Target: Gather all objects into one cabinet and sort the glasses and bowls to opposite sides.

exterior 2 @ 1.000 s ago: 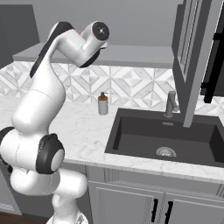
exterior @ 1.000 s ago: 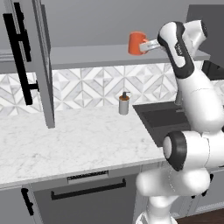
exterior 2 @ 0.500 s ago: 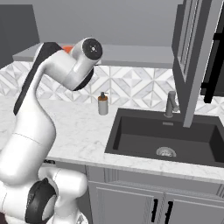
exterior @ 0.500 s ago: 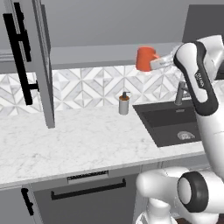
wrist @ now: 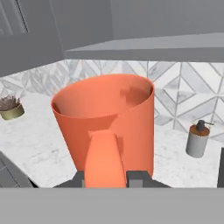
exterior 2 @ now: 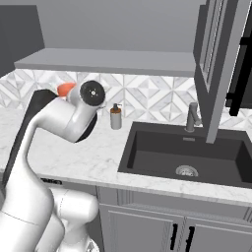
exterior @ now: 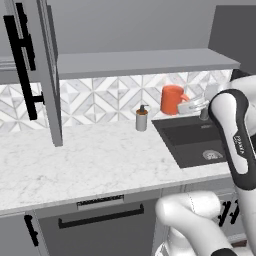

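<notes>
Left base view: the orange cup [exterior: 171,99] sits right of centre in the frame, held in the air in front of the tiled backsplash [exterior: 107,97], above the back edge of the dark sink [exterior: 197,140]. The pincer [exterior: 186,105] grips it from the right; the white arm [exterior: 235,135] rises along the right edge. A soap bottle [exterior: 141,118] stands on the marble worktop [exterior: 75,160] just left of the sink. At the upper left an open cabinet door [exterior: 42,65] with a black bar handle [exterior: 22,65] hangs out over the worktop. A grey shelf [exterior: 145,62] runs across the upper middle.

Right base view: only a sliver of the cup [exterior 2: 64,89] shows at centre left, behind the arm's dark round joint [exterior 2: 91,92]. The soap bottle [exterior 2: 115,117] stands just right of it on the worktop [exterior 2: 74,152]. The sink [exterior 2: 189,155] fills the lower right, with a faucet [exterior 2: 193,116] behind it. A cabinet door [exterior 2: 221,64] hangs at the upper right.

Hand view: the cup [wrist: 107,127] fills the centre, upright, its handle [wrist: 101,159] facing the camera. The dark finger tips [wrist: 135,178] at the bottom are clamped on either side of the handle. The soap bottle [wrist: 198,139] stands at the right and a small plant pot [wrist: 10,108] at the left, both on the worktop [wrist: 35,144].
</notes>
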